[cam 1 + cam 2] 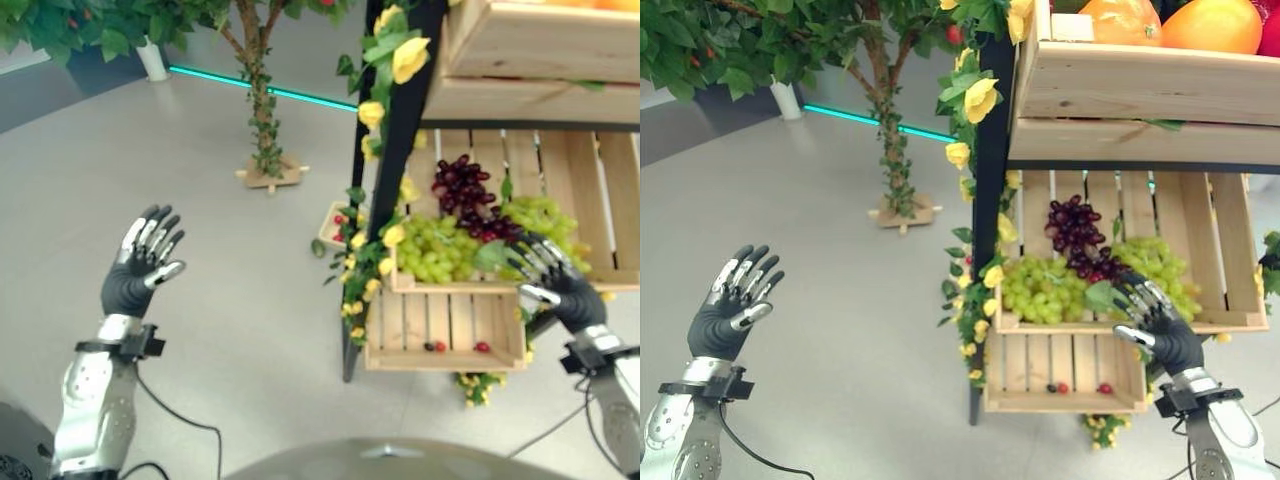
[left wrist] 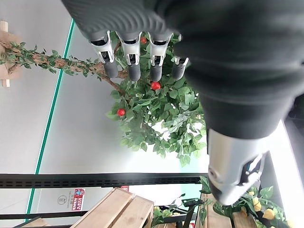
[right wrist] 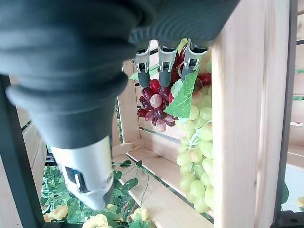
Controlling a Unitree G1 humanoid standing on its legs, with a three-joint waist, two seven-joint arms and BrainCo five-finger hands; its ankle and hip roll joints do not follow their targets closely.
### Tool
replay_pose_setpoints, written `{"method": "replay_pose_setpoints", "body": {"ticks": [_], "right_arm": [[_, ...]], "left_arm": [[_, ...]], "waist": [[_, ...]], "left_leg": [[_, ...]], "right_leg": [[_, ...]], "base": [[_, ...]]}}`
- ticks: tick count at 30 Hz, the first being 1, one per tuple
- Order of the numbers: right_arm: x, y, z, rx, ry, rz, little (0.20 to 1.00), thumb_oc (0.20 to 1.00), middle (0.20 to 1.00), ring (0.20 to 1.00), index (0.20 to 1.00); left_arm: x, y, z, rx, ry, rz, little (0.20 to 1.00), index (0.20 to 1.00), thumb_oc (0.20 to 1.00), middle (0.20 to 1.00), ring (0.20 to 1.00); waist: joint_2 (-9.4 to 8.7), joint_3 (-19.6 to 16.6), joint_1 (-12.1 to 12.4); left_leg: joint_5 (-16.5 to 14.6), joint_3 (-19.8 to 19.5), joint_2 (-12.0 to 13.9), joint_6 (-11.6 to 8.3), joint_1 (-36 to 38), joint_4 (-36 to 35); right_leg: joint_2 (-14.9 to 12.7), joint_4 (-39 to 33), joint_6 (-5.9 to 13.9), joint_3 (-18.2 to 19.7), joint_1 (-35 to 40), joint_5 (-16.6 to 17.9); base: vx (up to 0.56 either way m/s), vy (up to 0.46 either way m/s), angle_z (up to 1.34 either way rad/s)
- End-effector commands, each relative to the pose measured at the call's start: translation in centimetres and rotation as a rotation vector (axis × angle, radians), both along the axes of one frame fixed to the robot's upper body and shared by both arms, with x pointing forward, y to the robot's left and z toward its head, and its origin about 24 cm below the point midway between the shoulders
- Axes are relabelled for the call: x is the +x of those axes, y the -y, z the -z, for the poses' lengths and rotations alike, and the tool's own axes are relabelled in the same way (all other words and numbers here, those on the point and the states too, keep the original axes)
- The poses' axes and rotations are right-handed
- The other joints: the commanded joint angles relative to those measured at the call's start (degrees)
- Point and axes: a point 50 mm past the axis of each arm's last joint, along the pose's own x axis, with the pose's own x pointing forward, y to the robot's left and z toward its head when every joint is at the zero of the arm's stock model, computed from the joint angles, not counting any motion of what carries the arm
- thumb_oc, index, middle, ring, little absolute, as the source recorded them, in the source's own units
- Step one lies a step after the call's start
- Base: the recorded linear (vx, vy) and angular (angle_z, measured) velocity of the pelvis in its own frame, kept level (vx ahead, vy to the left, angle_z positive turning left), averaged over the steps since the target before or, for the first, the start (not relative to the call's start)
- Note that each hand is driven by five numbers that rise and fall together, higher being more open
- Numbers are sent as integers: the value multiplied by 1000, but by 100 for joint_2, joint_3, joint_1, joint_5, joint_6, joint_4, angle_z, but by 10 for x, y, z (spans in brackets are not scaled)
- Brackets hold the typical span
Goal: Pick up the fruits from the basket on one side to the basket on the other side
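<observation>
A slatted wooden crate [image 1: 450, 287] on the middle shelf holds a green grape bunch [image 1: 435, 250], a second green bunch [image 1: 540, 220] and a dark purple bunch [image 1: 465, 185]. My right hand [image 1: 565, 290] hovers open at the crate's front right edge, fingers spread toward the grapes. In the right wrist view its fingertips [image 3: 164, 71] reach close to the purple grapes [image 3: 154, 102] and a green leaf [image 3: 185, 95], holding nothing. My left hand [image 1: 135, 280] is raised open over the floor, far left of the shelf. Its straight fingers [image 2: 133, 66] are empty.
A lower crate [image 1: 400, 330] holds a few small red fruits [image 1: 482, 347]. The top crate [image 1: 1140, 80] carries orange fruits [image 1: 1120, 20]. Yellow flowers [image 1: 385, 130] climb the black shelf post. An artificial tree [image 1: 265, 170] stands on the grey floor behind.
</observation>
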Motion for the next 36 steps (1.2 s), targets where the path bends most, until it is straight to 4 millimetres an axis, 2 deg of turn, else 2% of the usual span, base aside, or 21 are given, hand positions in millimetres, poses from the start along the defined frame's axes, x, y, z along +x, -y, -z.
{"method": "replay_pose_setpoints", "body": {"ticks": [1,3,4,5,7,11,12,13,14,22,31,33,36], "right_arm": [[13,3,-21,-51,136,14,1000,1000,1000,1000,1000],[12,2,-17,-34,129,30,1000,1000,1000,1000,1000],[8,2,-9,-27,107,53,1000,1000,1000,1000,1000],[8,2,-9,-28,107,54,1000,1000,1000,1000,1000],[5,2,-2,-15,85,70,1000,1000,1000,1000,1000],[-2,4,26,0,-10,140,1000,1000,1000,1000,1000],[-6,4,35,10,-42,168,1000,1000,1000,1000,1000],[-6,4,35,9,-41,168,1000,1000,1000,1000,1000],[-8,3,45,53,-67,201,1000,1000,1000,1000,1000],[-22,-4,65,71,-122,234,1000,1000,1000,1000,1000],[-17,-8,56,55,-69,220,1000,1000,1000,1000,1000],[-14,-7,46,55,-18,221,1000,1000,1000,1000,1000],[-9,-9,18,59,115,201,1000,1000,1000,1000,1000]], "left_arm": [[-1,-15,-7,96,43,-70,1000,1000,1000,1000,1000],[-3,-15,-2,93,27,-85,1000,1000,1000,1000,1000],[-8,-15,11,67,-15,-112,1000,1000,1000,1000,1000],[-8,-15,12,67,-16,-112,1000,1000,1000,1000,1000],[-11,-14,24,46,-64,-121,1000,1000,1000,1000,1000],[-19,-16,59,62,-214,-161,1000,1000,1000,1000,1000],[-25,-18,80,26,-295,-197,1000,1000,1000,1000,1000],[-24,-18,80,26,-294,-197,1000,1000,1000,1000,1000],[-27,-17,93,23,-351,-211,1000,1000,1000,1000,1000],[-49,-14,137,91,-568,-249,1000,1000,1000,1000,1000],[-79,-20,179,181,-831,-326,1000,1000,1000,1000,1000],[-88,-21,186,183,-880,-342,1000,1000,1000,1000,1000],[-91,-19,190,185,-906,-350,1000,1000,1000,1000,1000]], "waist": [[-157,-89,8],[-159,-87,7],[-155,-75,11],[-154,-76,12],[-144,-67,15],[-116,-38,24],[-109,-28,25],[-107,-25,27],[-99,-23,17],[-104,13,14],[-118,56,-19],[-118,56,-31],[-115,52,-44]], "left_leg": [[-469,107,-166,61,51,36],[-469,95,-168,68,51,37],[-471,80,-180,77,50,42],[-471,80,-180,77,52,42],[-472,85,-186,83,49,44],[-460,98,-198,90,43,51],[-451,103,-201,92,40,60],[-451,102,-201,92,39,60],[-447,106,-203,93,38,63],[-434,115,-214,97,15,69],[-425,140,-193,87,-5,81],[-431,138,-192,89,4,82],[-434,139,-193,88,9,81]], "right_leg": [[-71,195,427,-220,-123,-141],[-77,209,427,-238,-126,-146],[-82,211,428,-243,-128,-143],[-82,212,428,-243,-127,-144],[-87,217,429,-238,-133,-143],[-97,205,432,-249,-130,-137],[-101,214,434,-252,-134,-137],[-101,215,434,-253,-134,-138],[-104,218,439,-254,-139,-135],[-112,228,450,-250,-151,-136],[-106,262,452,-216,-194,-132],[-103,272,451,-211,-199,-134],[-105,271,456,-206,-190,-134]], "base": [[0,0,0],[0,0,0],[0,0,0],[0,0,0],[0,0,0],[-16,4,0],[0,0,0],[0,0,0],[0,0,0],[0,0,0],[0,0,0],[0,0,0],[0,0,0]]}}
